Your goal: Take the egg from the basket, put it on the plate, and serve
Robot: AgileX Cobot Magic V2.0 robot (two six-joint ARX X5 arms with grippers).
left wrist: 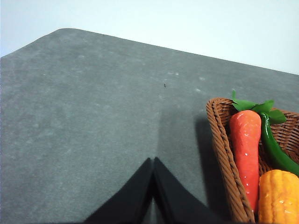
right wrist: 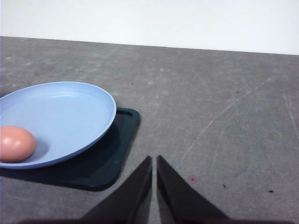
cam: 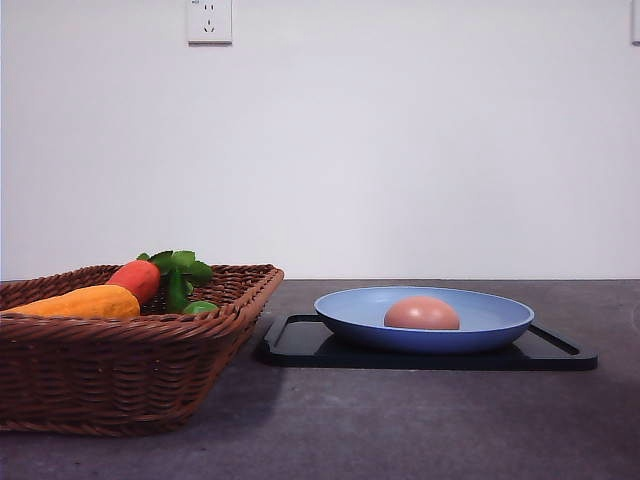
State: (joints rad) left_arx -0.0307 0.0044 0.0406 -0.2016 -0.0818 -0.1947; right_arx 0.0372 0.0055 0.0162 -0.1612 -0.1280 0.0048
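Egg [cam: 422,313] is sitting in the light-blue plate [cam: 500,318], plate resting on a black tray [cam: 300,340] on the tabletop [cam: 400,430]. Wicker basket [cam: 120,370] is sitting beside the tray, holding a red vegetable [cam: 138,278] and an orange one [cam: 85,302]. Left tool [left wrist: 153,186] is hanging over bare tabletop, fingers together. Right tool [right wrist: 154,186] is hovering near the tray corner, fingers nearly touching.

Brownish-pink egg [cam: 422,313], light-blue plate [cam: 500,318], black tray [cam: 300,345], dark brown woven basket [cam: 120,370], perhaps grey-speckled table [cam: 420,430]
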